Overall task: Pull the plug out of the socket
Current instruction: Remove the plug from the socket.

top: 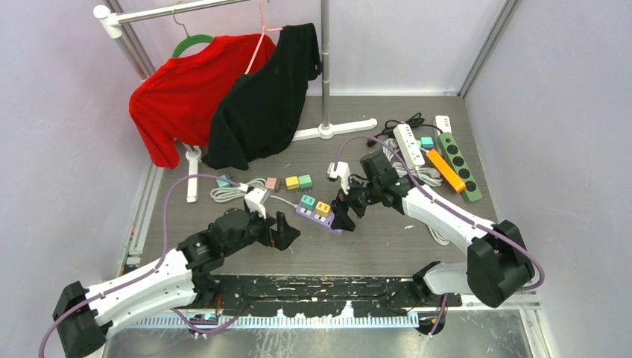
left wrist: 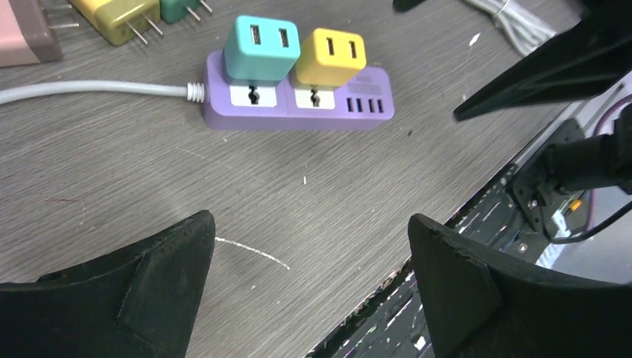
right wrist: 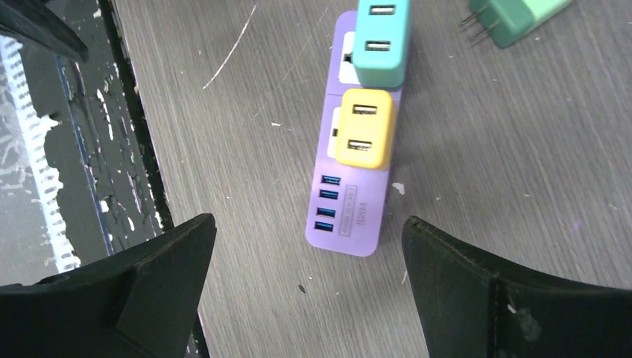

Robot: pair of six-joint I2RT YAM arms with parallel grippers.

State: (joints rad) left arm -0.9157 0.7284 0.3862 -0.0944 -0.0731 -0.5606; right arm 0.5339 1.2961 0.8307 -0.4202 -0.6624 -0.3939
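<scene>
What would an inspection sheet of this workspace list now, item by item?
Surface: grey wood-grain table, scratched, with white marks.
Job's things: purple power strip lying flat; teal plug and yellow plug both seated in it.
Clutter: loose green plug; white power strip and green power strip at far right.
Grippers: left tool and right tool open, empty, close to the purple power strip, touching nothing.
Cables: pale cord of the purple power strip lies on the table.
Surroundings: clothes rack with red shirt and black shirt; pale walls.
</scene>
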